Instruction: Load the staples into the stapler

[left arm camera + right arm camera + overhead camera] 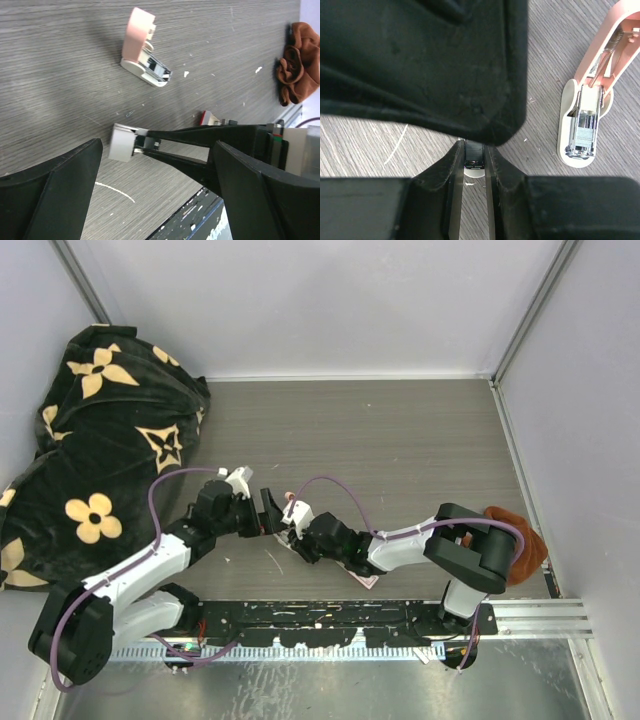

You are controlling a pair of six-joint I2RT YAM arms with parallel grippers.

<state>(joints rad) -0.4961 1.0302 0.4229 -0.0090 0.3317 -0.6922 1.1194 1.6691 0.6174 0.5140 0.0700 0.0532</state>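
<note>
A small white stapler [121, 143] hangs just above the table, with my right gripper [475, 150] shut on its dark metal middle [474, 152]. In the left wrist view the right gripper's long black fingers [190, 135] reach in from the right to hold it. A pink stapler [142, 50] lies hinged open on the table beyond it, with its silvery metal channel [585, 132] showing. The staples box [210, 118], red and white, lies behind the right fingers and under the right arm [366, 579]. My left gripper [157, 150] is open, straddling the held stapler without touching it.
A black fabric bag with tan flowers [100, 440] fills the left side. A brown crumpled cloth [299, 65] lies at the right by the right arm's base. A black rail [400, 615] runs along the near edge. Small white scraps dot the wood-grain table [60, 60].
</note>
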